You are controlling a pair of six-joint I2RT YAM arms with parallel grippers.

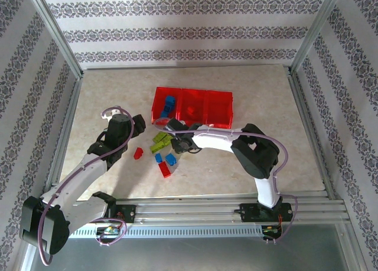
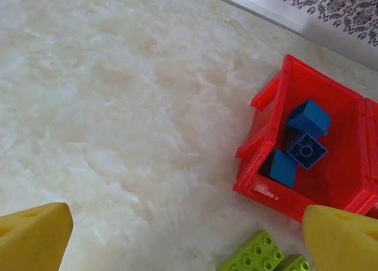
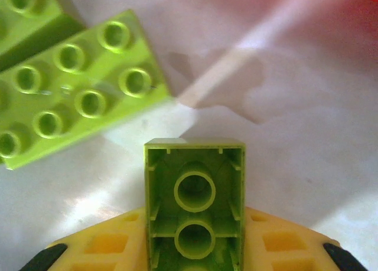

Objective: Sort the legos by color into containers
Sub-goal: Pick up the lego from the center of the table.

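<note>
The red three-compartment tray lies at mid table; its left compartment holds blue legos and its middle one a red lego. In front of it lie loose lime green legos, blue legos and red legos. My right gripper hangs low over this pile. In the right wrist view the right gripper is shut on a lime green lego, hollow underside towards the camera, beside a larger green lego. My left gripper is open over bare table left of the tray, nothing between its fingers.
Metal frame posts and patterned walls close the table on three sides. A rail runs along the near edge by the arm bases. Two green legos lie just ahead of the left gripper's right finger.
</note>
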